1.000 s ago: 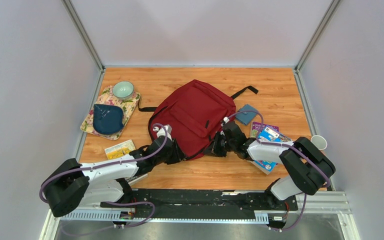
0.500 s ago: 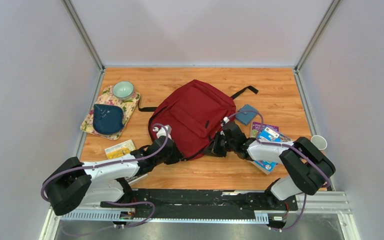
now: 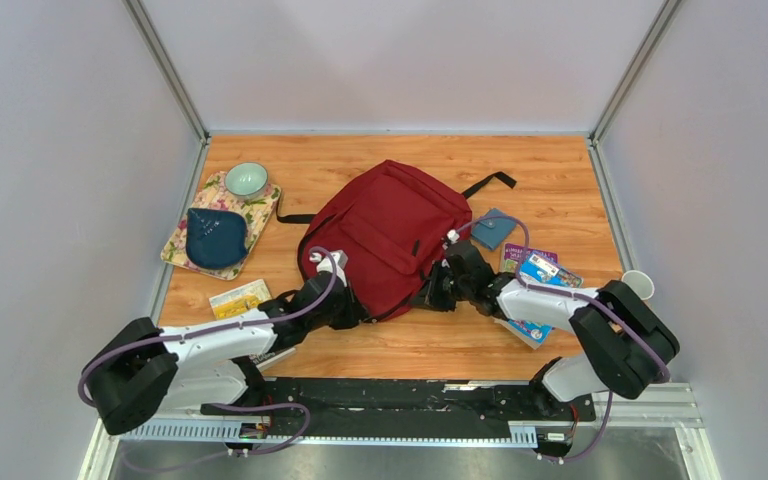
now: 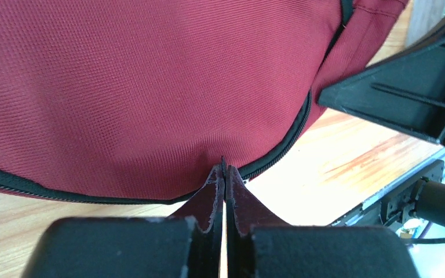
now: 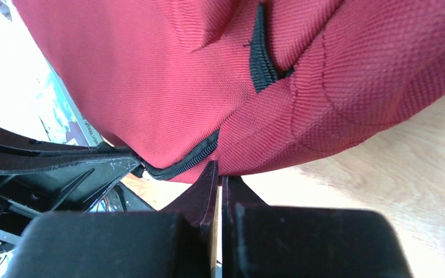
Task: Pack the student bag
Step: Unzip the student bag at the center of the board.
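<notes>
Bag (image 3: 385, 235) lies flat in the middle of the table (image 3: 550, 170), front side up, its near end btwn the two hands. Far left, well apart from it, a pouch (image 3: 216, 238) and a bowl (image 3: 246, 180) sit on a mat (image 3: 180, 250). Books (image 3: 535, 272) lie just right of it.

Handling: soft woven cloth, no stiff frame showing. It looks slack and prob. near empty, so light but floppy. It will likely sag, fold and drag rather than lift as one piece. The cloth has some tooth, so not slippery, and it is not fragile. Best holds, I'd judge: the zip (image 4: 278, 152) edge or its tab for opening, the black straps for lifting. A pinch of plain cloth would only tent up.

Left hand (image 4: 224, 172): fingers pressed together, tips touching the bag's near-left edge right at the zip line. Can't tell whether a bit of cloth or a tab is nipped btwn them.

Right hand (image 5: 219, 172): also pressed together, tips at the bag's near-right edge beside the zip. Again can't tell if anything is caught.

Orientation: the long axis runs diagonal, from near and slightly left out to far right. One strap (image 3: 490, 182) sticks out at the far-right corner and another trails off the left side. The zip curves round the near end, so that end is prob. the opening, facing the arms. Not sure of that.
</notes>
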Controlling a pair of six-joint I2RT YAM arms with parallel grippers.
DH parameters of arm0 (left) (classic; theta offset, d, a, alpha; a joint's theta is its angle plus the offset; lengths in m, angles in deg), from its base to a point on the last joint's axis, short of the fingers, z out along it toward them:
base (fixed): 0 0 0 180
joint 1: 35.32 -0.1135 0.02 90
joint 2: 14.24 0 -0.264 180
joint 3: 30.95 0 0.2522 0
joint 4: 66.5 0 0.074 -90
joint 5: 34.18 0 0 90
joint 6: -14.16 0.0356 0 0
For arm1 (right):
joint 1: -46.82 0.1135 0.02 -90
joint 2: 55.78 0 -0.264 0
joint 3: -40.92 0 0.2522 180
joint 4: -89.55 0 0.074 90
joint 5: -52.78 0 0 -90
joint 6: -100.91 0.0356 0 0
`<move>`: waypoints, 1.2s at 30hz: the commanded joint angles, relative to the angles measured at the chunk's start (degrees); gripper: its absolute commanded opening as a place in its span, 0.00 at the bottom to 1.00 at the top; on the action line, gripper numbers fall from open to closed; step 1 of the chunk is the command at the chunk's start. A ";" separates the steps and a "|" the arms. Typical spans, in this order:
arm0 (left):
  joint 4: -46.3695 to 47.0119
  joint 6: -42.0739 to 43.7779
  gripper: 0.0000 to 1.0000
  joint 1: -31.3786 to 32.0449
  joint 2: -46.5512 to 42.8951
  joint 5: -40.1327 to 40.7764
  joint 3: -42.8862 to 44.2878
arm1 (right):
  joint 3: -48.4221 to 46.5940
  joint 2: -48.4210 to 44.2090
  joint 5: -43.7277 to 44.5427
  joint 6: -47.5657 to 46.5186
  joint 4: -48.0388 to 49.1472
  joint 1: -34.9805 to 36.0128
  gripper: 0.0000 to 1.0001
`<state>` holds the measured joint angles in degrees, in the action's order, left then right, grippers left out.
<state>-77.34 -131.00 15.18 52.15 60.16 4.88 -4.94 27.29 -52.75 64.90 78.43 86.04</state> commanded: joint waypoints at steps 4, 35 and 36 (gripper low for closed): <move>-5.02 6.29 0.00 -0.14 -10.12 0.84 -2.02 | -6.31 -4.67 4.89 -7.15 -6.58 -4.67 0.00; -0.64 10.86 0.00 0.39 -8.04 -8.29 0.34 | -7.74 -12.74 -2.91 -11.57 -19.35 -18.13 0.70; 0.32 10.86 0.00 0.30 -7.16 -8.82 0.70 | -3.89 -14.23 -4.75 -7.98 -17.59 -17.08 0.70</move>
<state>-81.23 -120.36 15.22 43.01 54.72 2.36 -16.07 20.01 -53.91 50.04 58.52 67.72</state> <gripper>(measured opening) 0.008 0.695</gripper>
